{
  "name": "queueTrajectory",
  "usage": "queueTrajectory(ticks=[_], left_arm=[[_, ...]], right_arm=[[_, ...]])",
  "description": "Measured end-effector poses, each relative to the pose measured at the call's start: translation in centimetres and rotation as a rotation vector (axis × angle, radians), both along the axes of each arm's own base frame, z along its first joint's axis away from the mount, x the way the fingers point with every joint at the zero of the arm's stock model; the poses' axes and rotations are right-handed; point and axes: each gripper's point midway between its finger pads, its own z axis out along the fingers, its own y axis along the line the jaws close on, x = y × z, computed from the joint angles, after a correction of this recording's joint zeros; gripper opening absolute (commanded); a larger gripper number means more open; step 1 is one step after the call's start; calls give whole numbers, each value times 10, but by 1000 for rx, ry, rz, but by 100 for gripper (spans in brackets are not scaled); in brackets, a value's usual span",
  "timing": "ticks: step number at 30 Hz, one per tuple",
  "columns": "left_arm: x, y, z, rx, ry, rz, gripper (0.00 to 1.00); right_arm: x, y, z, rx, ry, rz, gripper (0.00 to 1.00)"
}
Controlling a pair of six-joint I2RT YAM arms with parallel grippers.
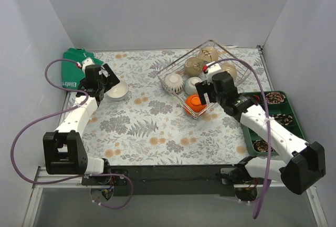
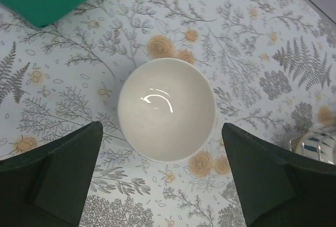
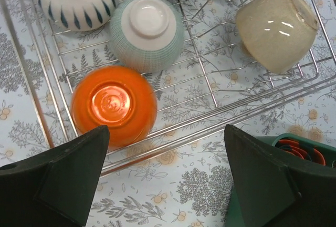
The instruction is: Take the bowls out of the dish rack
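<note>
I've got the left gripper (image 2: pixel 161 127) slanting down, jaws spread wide; right gripper (image 3: pixel 167 128) same deal, wide apart. Both arms stretched forward, elbows bent.

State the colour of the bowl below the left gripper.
Plain glossy white bowl; the left wrist view shows it best.

Glossy ceramic bowls (image 3: pixel 114 104) sit in thin wire dish rack (image 3: pixel 252 112).
</note>
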Motion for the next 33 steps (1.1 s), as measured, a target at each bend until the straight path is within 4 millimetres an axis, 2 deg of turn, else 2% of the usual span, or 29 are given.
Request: queueTrajectory(ticks=[4,8,11,16,20,27,33], left_arm=[[-4,-34,20,51,-48,-114,98],[-9,-68,23,84,-54,-231,98],[-12,-82,27,103,-64,-282,98],[-17,-92,40,127,-97,-328,98],[-21,-97,51,129,-131,-352,98],[-26,-97,60,130,-162,-360,98],[-27,-99,59,124,-162,-370,98]], right_arm=[[29,-13,4,20,35,-55,99],[63,-31,5,8,55,-117,98],[88,-43,6,-25,56,-144,99],[124,-62,0,-140,58,-141,99],[145,-74,-15,-250,76,-111,98],[164,-87,-51,-448,137,-39,98],[171,-99,-62,-593,157,2,99]])
